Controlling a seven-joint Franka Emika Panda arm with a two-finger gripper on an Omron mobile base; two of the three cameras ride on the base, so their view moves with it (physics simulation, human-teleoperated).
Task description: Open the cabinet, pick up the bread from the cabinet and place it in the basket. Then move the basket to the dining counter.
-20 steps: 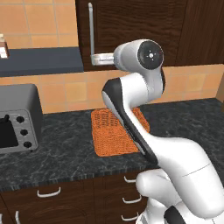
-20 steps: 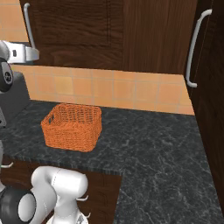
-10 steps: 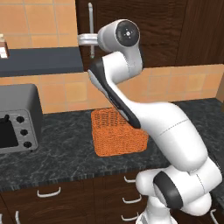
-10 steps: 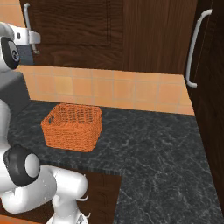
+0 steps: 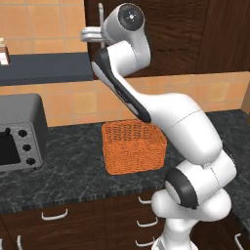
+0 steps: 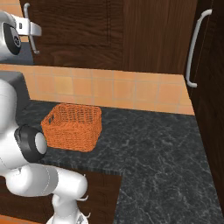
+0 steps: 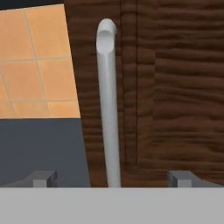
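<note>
Facing wood-grain cabinet [image 7: 175, 87] — round silver bar handle [image 7: 108, 109] | gripper [image 7: 113, 178] spread wide | woven wicker basket [image 5: 133, 145]

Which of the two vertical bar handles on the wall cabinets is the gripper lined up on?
The left-hand handle, at the cabinet edge beside the orange tiles. The open gripper has it between its fingertips. The other handle, far right, has nothing near it.
</note>
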